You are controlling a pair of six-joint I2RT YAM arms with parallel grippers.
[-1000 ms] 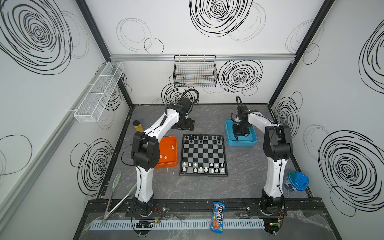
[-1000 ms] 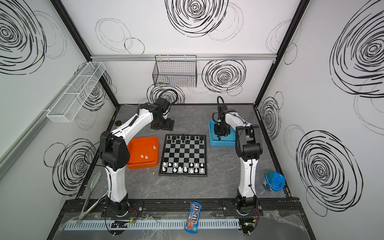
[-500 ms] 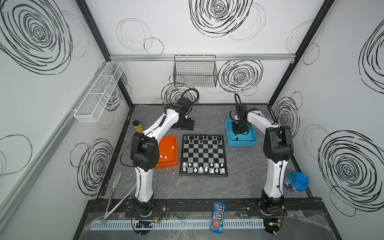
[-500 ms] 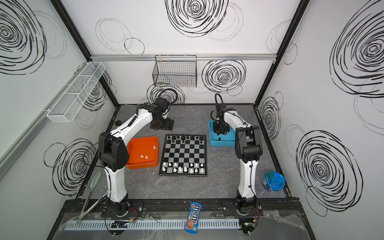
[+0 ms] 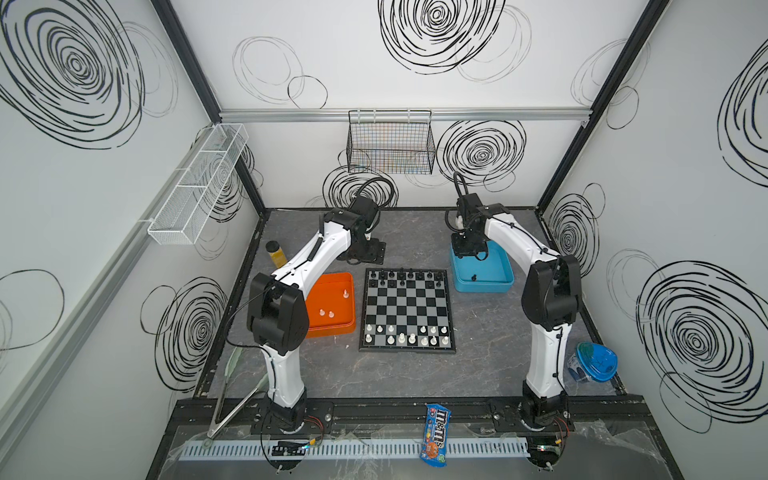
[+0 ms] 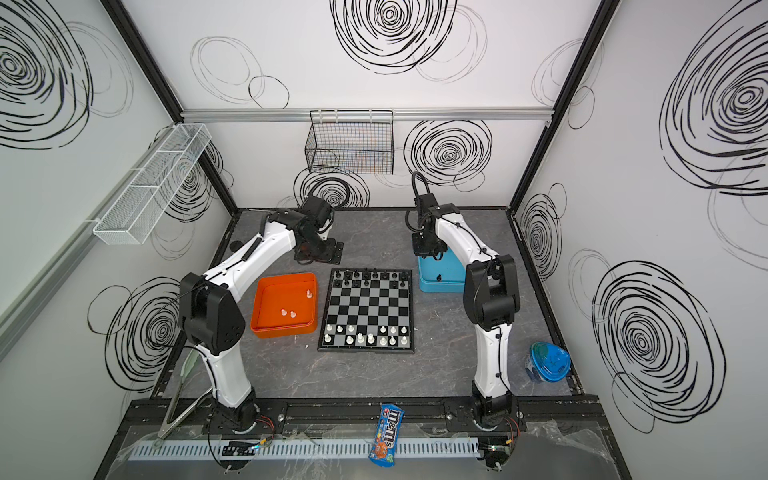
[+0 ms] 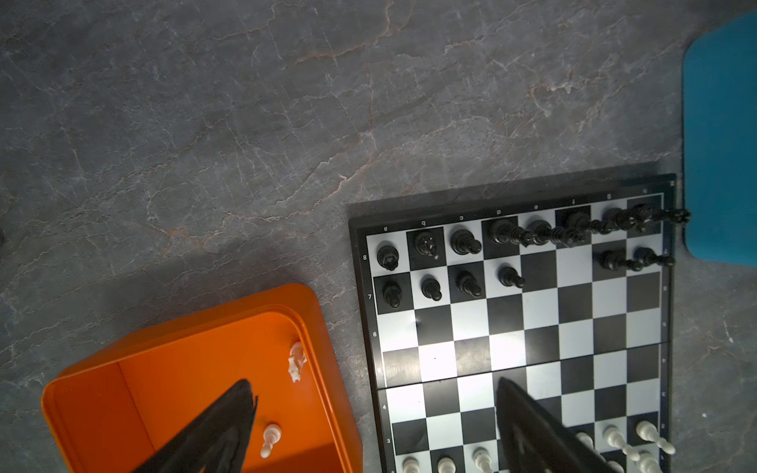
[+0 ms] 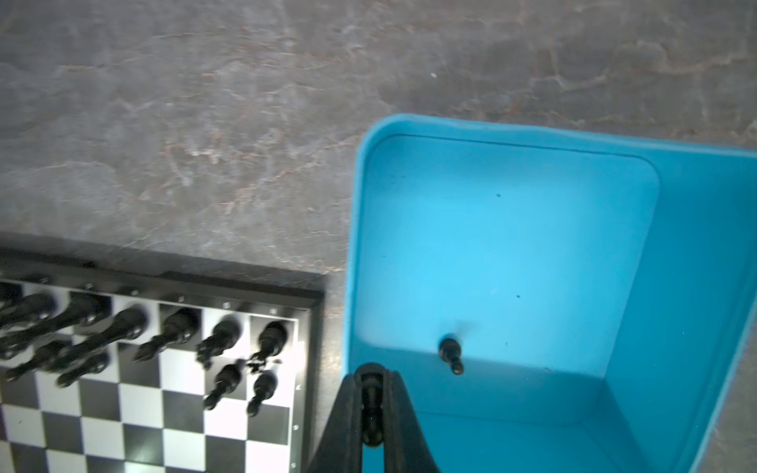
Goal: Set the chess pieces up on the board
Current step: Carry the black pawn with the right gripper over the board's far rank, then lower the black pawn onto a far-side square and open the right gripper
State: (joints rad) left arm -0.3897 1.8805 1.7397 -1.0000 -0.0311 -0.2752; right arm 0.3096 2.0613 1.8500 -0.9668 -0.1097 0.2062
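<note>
The right gripper [image 8: 372, 379] pinches a small black plastic chess piece [image 8: 372, 413], largely hidden in its grip. The left gripper [image 7: 373, 385] stands spread; its fingers [image 7: 213, 430] run off the frame.

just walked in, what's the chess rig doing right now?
The right pincer is shut on a black piece at the blue tray's edge. Another black piece stands inside that tray. The left pincer hangs open and empty behind the orange tray, which holds three white pieces. The board is nearly set; black's second row has two empty squares.
</note>
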